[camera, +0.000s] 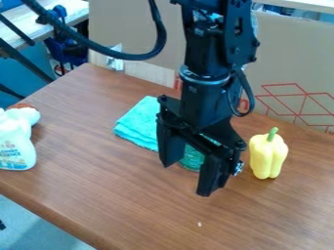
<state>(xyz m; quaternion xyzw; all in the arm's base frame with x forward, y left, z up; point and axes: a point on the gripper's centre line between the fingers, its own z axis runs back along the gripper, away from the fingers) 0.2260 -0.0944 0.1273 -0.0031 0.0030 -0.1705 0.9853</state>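
Table [98, 156]: brown, wood-grained, runs across most of the view. Cardboard [117, 19] upright along its far side, red lines printed on the right-hand part.

Arm [209, 90]: black, comes down from the top edge, right of centre. Black cable [140, 56] loops beside it, upper left.

Gripper [188, 178]: hangs over the middle of the table, at a slant, pointing down. Spread wide; a broad gap between the two fingers, nothing gripped. Nearer finger lower in view, farther one higher and to the left. Bare wood and part of a green thing are seen through the gap. Cannot tell whether either finger touches the green thing.

Cloth [138, 122]: turquoise, folded, flat on the table, behind and left of the gripper; its right part hidden by the gripper.

Bottle [16, 141]: white, blue on its label, at the left edge, cut off there. Well apart from the gripper.

Pepper [267, 156]: yellow, green stem up, upright on the table just right of the gripper.

Green thing [191, 158]: behind the gripper, mostly hidden; kind unclear.

Pale speck [199, 224]: on the near wood, below the gripper.
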